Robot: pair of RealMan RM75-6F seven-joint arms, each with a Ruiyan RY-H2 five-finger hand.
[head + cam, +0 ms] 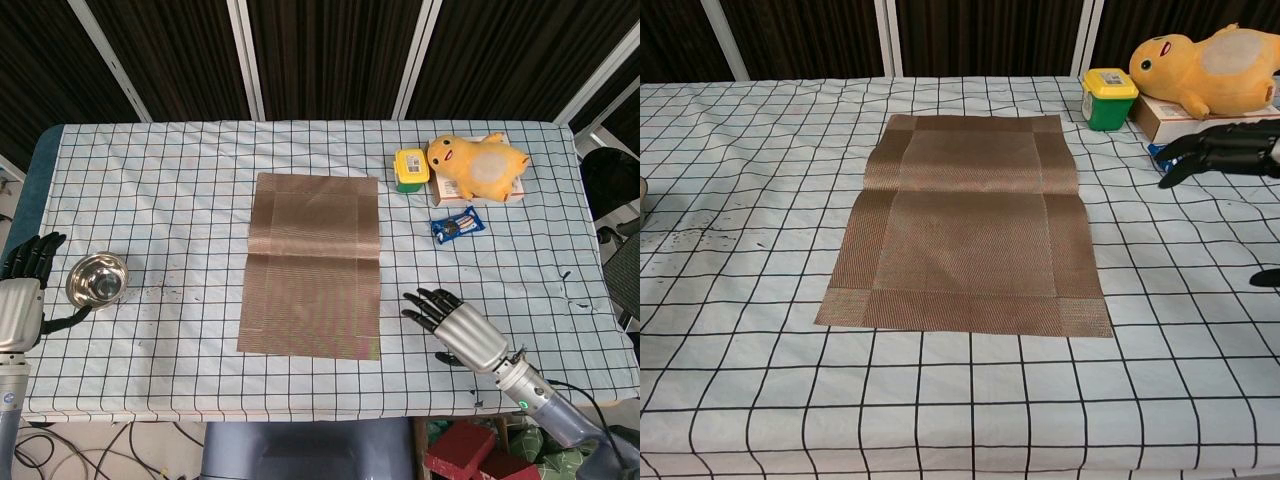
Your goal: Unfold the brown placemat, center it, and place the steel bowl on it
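Note:
The brown placemat [312, 264] [968, 236] lies flat and unfolded at the table's middle, with one crease across it. The steel bowl [97, 279] stands upright at the table's left edge, empty. My left hand [22, 295] hangs just left of the bowl, fingers apart, holding nothing, thumb tip close to the bowl's near side. My right hand [458, 327] [1225, 148] hovers right of the placemat's near right corner, fingers spread and pointing toward the mat, empty.
A green jar with a yellow lid [411, 170], a yellow plush toy [478, 164] on a box, and a blue snack packet [457, 226] sit at the far right. A checked cloth [180, 200] covers the table. Dark specks [160, 292] lie beside the bowl.

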